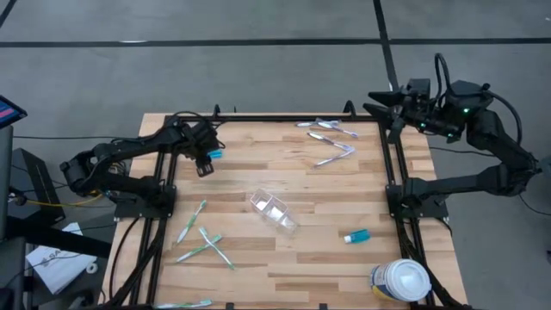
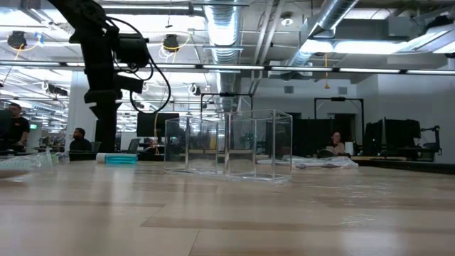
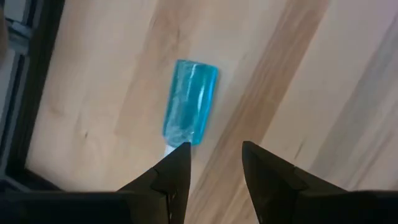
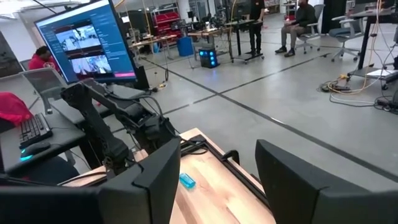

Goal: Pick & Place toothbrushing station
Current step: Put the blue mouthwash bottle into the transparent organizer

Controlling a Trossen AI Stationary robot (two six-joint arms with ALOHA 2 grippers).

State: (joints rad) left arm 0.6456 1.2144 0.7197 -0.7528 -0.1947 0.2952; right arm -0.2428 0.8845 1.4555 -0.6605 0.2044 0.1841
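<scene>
Left claw point(image 1: 207, 162) is up near the far left corner of the counter point(image 1: 258, 172), fingers point(image 3: 177, 171) spread apart with nothing between them, hanging right over a small blue tube point(image 3: 189, 102) that lies flat on the wood (one fingertip lines up with the tube's near end in the wrist view, can't tell if it touches). Right claw point(image 1: 389, 108) is parked off the far right corner, open too and empty. The station point(image 1: 274, 211), a clear plastic holder, sits about mid-counter, well apart from both claws. Toothbrushes point(image 1: 202, 241) are scattered on the near left side, wrapped ones point(image 1: 331, 142) on the far right, another blue tube point(image 1: 355, 235) to the right of the station, and a white-lidded tub point(image 1: 400, 280) at the near right corner.
</scene>
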